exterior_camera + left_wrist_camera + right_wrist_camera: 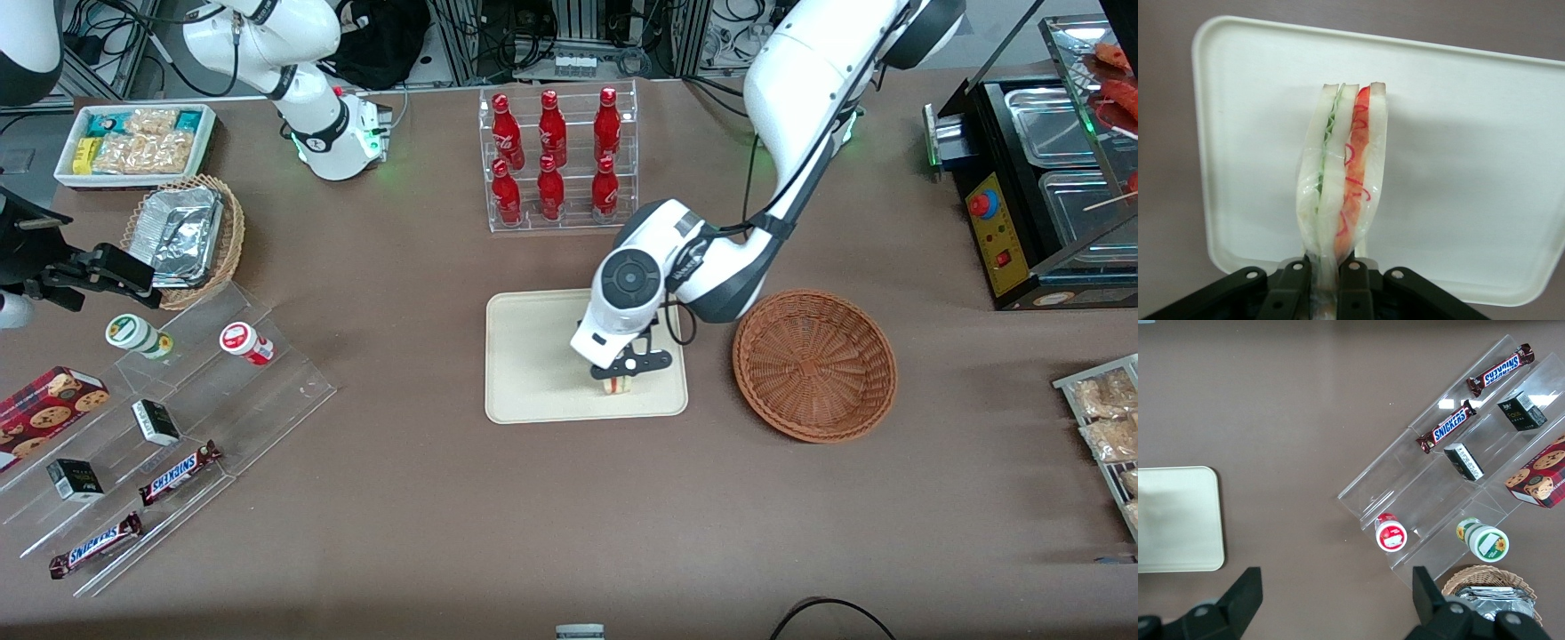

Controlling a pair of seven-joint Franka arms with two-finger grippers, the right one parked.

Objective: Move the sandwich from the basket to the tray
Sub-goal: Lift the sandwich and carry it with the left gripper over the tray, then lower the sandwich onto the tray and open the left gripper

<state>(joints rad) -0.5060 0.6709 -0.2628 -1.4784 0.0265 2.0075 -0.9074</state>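
The sandwich [1341,180] is being gripped by the left arm's hand [1331,280], w/ both black fingers [1293,283] pinched on its narrow end, and it is being held edge-up so the green and red/orange filling stripes are being shown between the pale bread slices; some clear wrap is being seen around it. In the front view the hand [622,372] is being held low over the tray [533,356], near the tray's middle and slightly toward the basket, w/ the sandwich [617,384] poking out just beneath the fingers; whether it is touching the tray floor can't be told. The cream tray is being seen lying flat on the brown surface [427,498], approx. mid-surface. The reddish-brown wicker basket [814,364] is being seen just beside the tray, toward the working arm's end, w/ nothing visible in it. An acrylic rack of red bottles [556,160] is being seen farther from the front camera than the tray. Toward the parked arm's end, a clear stepped display w/ Snickers bars [178,473] and a tan wicker basket of foil containers [182,233] are being seen.
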